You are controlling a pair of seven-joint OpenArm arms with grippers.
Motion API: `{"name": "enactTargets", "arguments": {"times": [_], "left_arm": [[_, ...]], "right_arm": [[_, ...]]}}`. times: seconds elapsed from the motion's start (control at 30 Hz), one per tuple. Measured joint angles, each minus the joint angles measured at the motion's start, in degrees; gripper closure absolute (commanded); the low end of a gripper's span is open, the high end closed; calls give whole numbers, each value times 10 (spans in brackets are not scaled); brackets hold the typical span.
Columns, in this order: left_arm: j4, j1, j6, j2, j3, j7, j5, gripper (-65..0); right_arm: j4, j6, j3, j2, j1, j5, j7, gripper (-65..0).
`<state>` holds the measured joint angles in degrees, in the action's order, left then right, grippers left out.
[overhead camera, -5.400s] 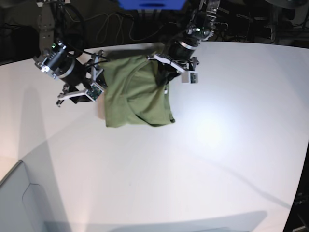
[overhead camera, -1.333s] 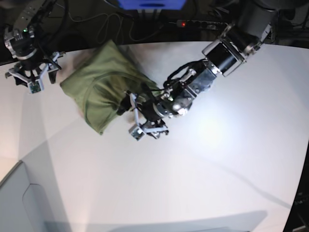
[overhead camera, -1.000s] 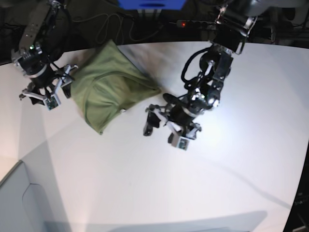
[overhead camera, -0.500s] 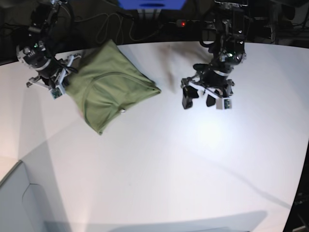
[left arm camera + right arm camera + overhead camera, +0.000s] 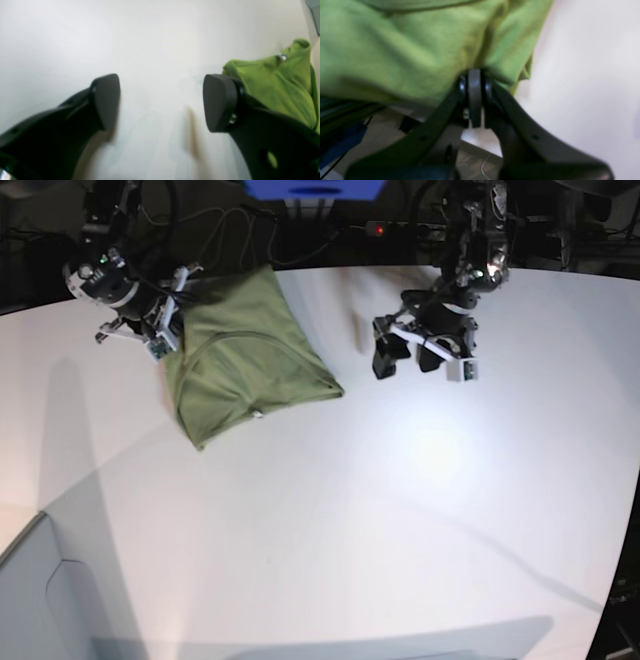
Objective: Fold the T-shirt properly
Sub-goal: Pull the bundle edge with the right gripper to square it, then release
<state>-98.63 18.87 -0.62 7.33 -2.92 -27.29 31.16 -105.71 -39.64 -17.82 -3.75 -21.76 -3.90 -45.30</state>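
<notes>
The olive-green T-shirt [image 5: 245, 355] lies folded into a compact bundle at the back left of the white table [image 5: 400, 510]. My right gripper [image 5: 172, 338] is at the bundle's left edge. In the right wrist view its jaws are pressed together [image 5: 475, 77] with the green cloth [image 5: 407, 47] bunched at their tips. My left gripper [image 5: 405, 360] hovers over bare table to the right of the shirt, apart from it. In the left wrist view its dark fingers [image 5: 107, 100] stand wide open with nothing between them, and the shirt [image 5: 275, 82] shows behind the right finger.
Beyond the table's far edge are dark cables [image 5: 230, 235], a blue box [image 5: 315, 188] and a power strip with a red light [image 5: 378, 227]. A grey surface [image 5: 25, 600] sits at the lower left corner.
My right gripper shut on the shirt's left edge and pulled back; the bundle swung and shifted to the right. My left arm drew away from the shirt to the back right, now open.
</notes>
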Motion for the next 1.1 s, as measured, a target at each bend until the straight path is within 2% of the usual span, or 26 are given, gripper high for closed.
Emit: {"name": "enactTargets", "arguments": {"times": [0.17, 0.23, 0.37, 0.43, 0.57, 0.7, 0.87, 1.03, 1.1], "left_arm": [[0, 0, 0, 0, 0, 0, 0, -486], [0, 0, 0, 2, -2, 0, 0, -432], [0, 0, 0, 16, -3, 0, 0, -240], [0, 0, 0, 15, -11, 0, 0, -157], [-3, 2, 2, 12, -64, -4, 2, -79], [-4, 7, 2, 14, -99, 0, 2, 0], [-7, 34, 0, 14, -139, 0, 2, 0], [-9, 55, 0, 14, -158, 0, 2, 0], [-9, 63, 0, 12, -168, 0, 3, 0]], "right_arm": [[-1, 0, 38, 6, -11, 5, 3, 0], [-3, 0, 38, 7, -13, 5, 3, 0], [-34, -1, 33, 4, -32, 5, -2, 0], [-64, -1, 10, 5, -43, 5, -3, 0], [-137, -1, -18, 6, -54, -4, -9, 0], [-143, -1, 25, 20, -58, 0, -7, 0], [-132, -1, 100, 31, -45, 5, -1, 0], [-23, -1, 116, 31, -10, 3, 3, 0], [7, 0, 115, 29, -12, 4, 33, 0]]}}
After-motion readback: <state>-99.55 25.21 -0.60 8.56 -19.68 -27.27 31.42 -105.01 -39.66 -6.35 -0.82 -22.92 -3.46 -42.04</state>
